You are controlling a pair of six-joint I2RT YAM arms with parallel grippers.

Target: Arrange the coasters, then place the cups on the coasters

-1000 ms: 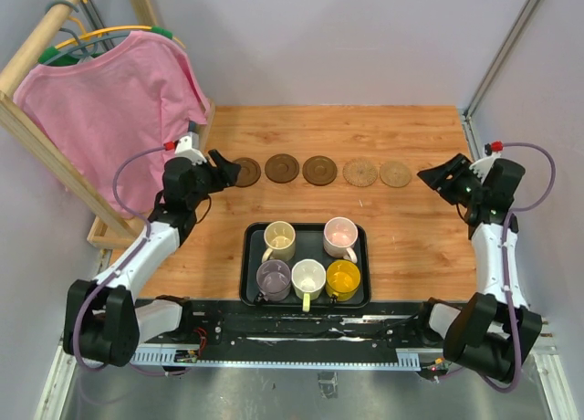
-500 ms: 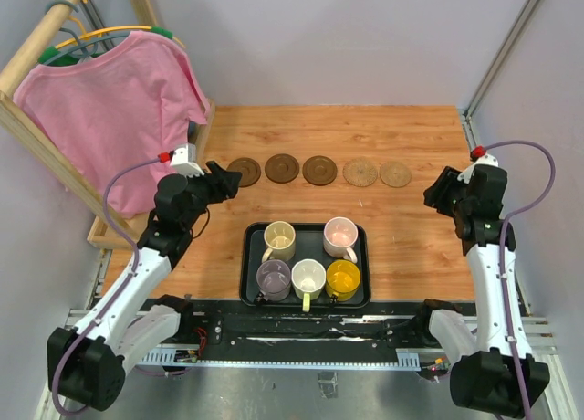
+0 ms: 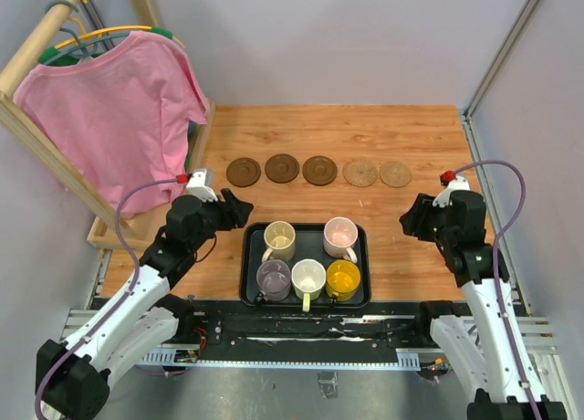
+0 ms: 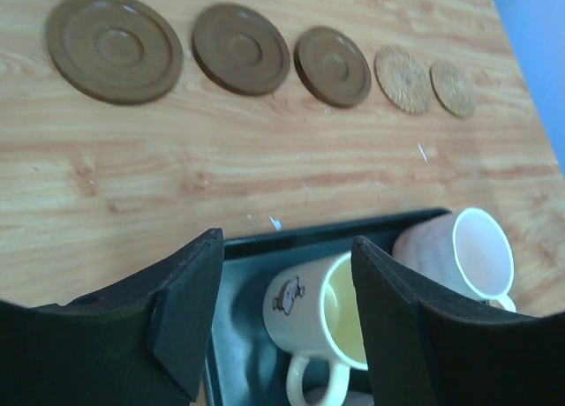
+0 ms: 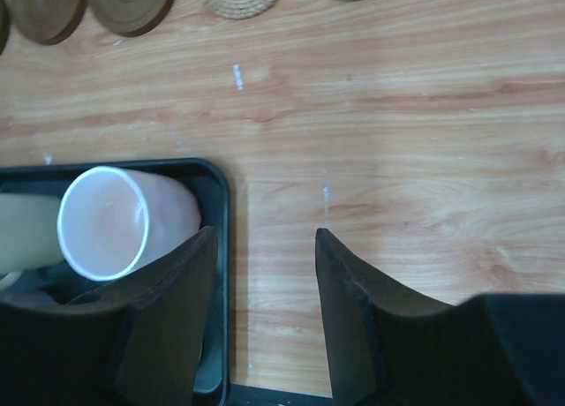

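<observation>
Five coasters lie in a row across the table: three dark brown (image 3: 244, 172) (image 3: 282, 168) (image 3: 320, 170) and two woven tan (image 3: 361, 172) (image 3: 395, 173). Five cups stand in the black tray (image 3: 246, 267): cream (image 3: 279, 237), pale pink (image 3: 340, 235), grey-lilac (image 3: 273, 277), white (image 3: 308, 277) and amber (image 3: 343, 278). My left gripper (image 3: 239, 208) hovers open at the tray's far left corner. The left wrist view has the cream cup (image 4: 322, 322) just beyond its open jaws. My right gripper (image 3: 411, 217) is open and empty over bare wood right of the tray, with the pink cup (image 5: 115, 221) to its left.
A pink shirt (image 3: 119, 100) hangs on a wooden rack at the far left, and the rack's base (image 3: 109, 230) lies close beside my left arm. A metal frame post (image 3: 470, 137) borders the table's right side.
Both arms pulled back from the coaster row toward the tray. The left gripper left the leftmost brown coaster. The right gripper moved in toward the tray's right side, jaws slightly narrower.
</observation>
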